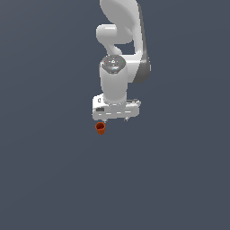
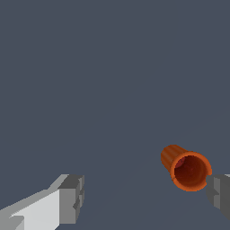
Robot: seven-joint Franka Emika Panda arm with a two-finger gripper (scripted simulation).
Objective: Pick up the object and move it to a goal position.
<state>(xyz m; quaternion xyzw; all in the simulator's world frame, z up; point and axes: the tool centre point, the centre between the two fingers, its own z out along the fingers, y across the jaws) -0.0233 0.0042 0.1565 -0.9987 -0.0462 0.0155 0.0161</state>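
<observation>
We held our white two-fingered gripper point(image 1: 115, 120) low over the plain dark grey-blue floor point(image 1: 179, 179), its jaws spread wide apart and closed on nothing. In the wrist view one grey-padded finger point(image 2: 72, 197) stood well apart from the other at the opposite edge of the frame, with bare floor between them.

The small glossy orange-red tapered cup point(image 1: 100, 128) lay toward the exterior view's left end of the gripper, just below and beside the finger on that side, not centred between the two. In the wrist view the cup point(image 2: 186, 167) sat right next to one pad, perhaps touching it, though we could not tell contact from that angle.

We judged that we had the jaws parted this far to leave room to straddle the cup, and that the offset meant the hand was not yet lined up for a grasp; a sideways shift toward the cup seemed needed before closing.

The cup appeared to stand upright. Its rimmed open mouth faced the wrist camera, and its narrower closed end pointed away, so its long axis pointed down toward the floor. No goal marker showed in either view.
</observation>
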